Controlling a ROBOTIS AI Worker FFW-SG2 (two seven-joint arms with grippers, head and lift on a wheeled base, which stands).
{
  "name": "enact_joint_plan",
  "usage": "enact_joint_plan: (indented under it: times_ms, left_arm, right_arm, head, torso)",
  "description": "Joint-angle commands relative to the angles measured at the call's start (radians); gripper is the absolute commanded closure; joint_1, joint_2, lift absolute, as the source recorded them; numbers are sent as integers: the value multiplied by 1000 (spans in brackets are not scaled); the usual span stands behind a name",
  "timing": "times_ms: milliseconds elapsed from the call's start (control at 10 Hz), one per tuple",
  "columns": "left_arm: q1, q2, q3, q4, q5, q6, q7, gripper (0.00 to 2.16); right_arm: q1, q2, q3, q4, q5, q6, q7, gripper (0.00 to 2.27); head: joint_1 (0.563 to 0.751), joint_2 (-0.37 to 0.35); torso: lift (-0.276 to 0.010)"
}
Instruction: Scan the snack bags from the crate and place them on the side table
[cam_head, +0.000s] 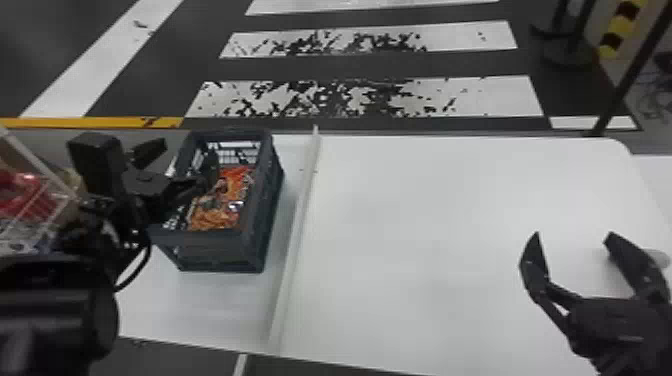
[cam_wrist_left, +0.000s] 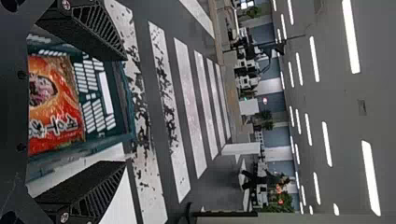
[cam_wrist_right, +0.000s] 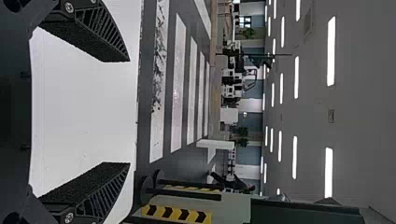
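Snack bags (cam_head: 212, 217) in glossy orange and red plastic lie in the crate, and that is where I want my left gripper. Largest first: the wide white tabletop (cam_head: 425, 240) has a rounded far right corner, and a raised white divider strip (cam_head: 296, 225) runs from its far edge to its near edge. Left of that strip, up by the far edge, sits the dark blue-grey plastic crate with slotted walls (cam_head: 215, 248). Beyond the tabletop's left side I see a white wire rack with red packages (cam_head: 25, 197) in it; I can't tell whether it matters here.

My black two-fingered left gripper (cam_wrist_left: 127, 111) is at the crate with its fingers spread, nothing clasped; a red-orange bag lies between them in my left wrist view. My matching right gripper (cam_head: 574, 234) waits over the right part of the tabletop, fingers apart and holding nothing.

I judge this to be the pick, ahead of scanning. Next I'd sink the left fingers around one bag, squeeze gently, and lift it over the rim. A loose bag could slip or drag its neighbour along.
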Motion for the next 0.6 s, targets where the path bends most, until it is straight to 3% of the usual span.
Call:
enact_joint_plan:
  times_ms: [0,200,300,500]
  left_arm:
    - [-86,32,1,102,-23,2,-31,83]
    - [-158,52,1,207,-100,35,-102,83]
    - [-175,61,5,251,-115,57,-115,83]
    - [-236,60,-9,360,-184,91,-174,83]
  right_arm:
    - [6,2,12,-1,21,2,0,90]
    - [-5,0,44,0,50,24,0,90]
    - [-16,-3,58,0,60,42,0,90]
    - [-23,-11,66,0,60,54,-2,90]
  head:
    - [695,204]
    - [695,230]
    - [695,250]
    - [695,295]
  torso:
    - [-50]
    - [-50]
    - [-50]
    - [-50]
